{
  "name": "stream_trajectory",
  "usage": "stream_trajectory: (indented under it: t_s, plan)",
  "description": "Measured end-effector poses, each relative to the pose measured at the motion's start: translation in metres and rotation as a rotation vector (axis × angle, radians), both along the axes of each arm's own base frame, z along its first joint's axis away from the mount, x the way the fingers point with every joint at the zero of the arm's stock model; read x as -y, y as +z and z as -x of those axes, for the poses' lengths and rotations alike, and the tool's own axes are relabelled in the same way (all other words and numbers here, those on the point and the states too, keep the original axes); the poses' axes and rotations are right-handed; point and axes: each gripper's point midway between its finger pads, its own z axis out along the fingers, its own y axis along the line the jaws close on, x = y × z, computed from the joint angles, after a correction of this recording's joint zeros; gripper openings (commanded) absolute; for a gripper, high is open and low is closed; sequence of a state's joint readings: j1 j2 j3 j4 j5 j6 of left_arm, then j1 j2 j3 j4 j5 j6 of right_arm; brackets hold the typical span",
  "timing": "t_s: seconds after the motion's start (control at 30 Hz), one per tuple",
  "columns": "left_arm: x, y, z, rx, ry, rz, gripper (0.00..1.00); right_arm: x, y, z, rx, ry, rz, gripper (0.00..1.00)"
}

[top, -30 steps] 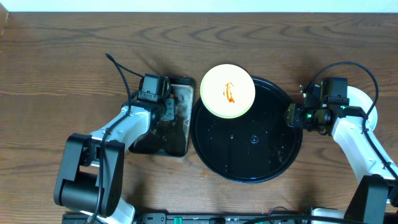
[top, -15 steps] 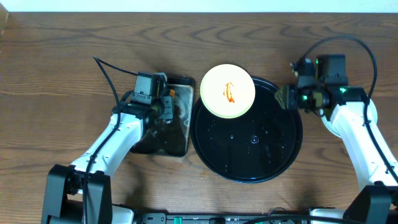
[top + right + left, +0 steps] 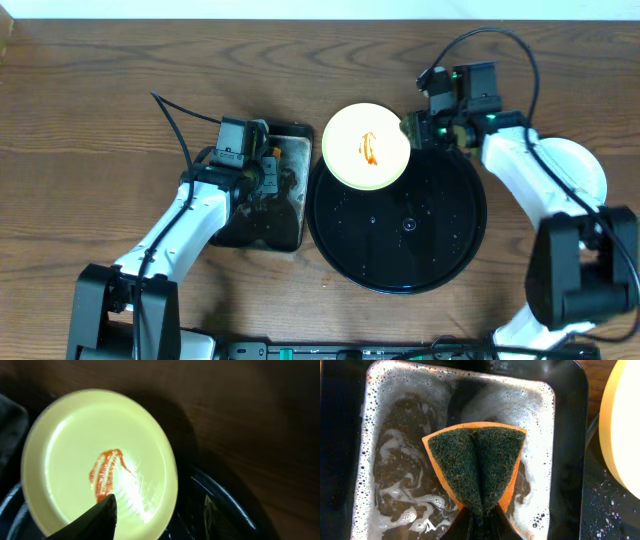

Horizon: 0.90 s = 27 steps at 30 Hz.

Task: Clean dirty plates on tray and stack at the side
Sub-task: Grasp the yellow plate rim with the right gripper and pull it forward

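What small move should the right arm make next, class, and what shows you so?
Probably lower the right gripper onto the yellow plate at its near rim and close. Its jaws stand open with that rim between them in the wrist view. The plate carries a sauce smear and overhangs the tray edge. The left gripper is shut on the sponge over the soapy pan.

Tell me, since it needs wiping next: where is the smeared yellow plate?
Overhead, the yellow plate rests over the far-left rim of the black tray, beside the soapy pan.
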<state>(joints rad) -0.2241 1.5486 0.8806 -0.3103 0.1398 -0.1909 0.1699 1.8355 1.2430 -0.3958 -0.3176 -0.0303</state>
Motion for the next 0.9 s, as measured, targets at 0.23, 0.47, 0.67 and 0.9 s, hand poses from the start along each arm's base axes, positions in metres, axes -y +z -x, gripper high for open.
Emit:
stream_trajectory:
  t_s: [0.23,0.47,0.67,0.9]
  plan:
    - [0.001,0.0,0.001,-0.002,-0.002,0.004,0.08,0.0,-0.047,-0.004,-0.078,-0.021,0.004,0.49]
    - [0.001,0.0,0.001,-0.003,0.001,0.005,0.1,0.001,-0.067,-0.002,-0.134,-0.064,-0.009,0.15]
    - [0.001,0.0,0.0,-0.003,0.004,0.007,0.1,0.002,-0.073,0.009,-0.2,-0.087,-0.014,0.01]
    - [0.001,0.0,0.001,-0.004,0.004,0.008,0.1,0.003,-0.078,0.036,-0.332,-0.093,-0.016,0.01]
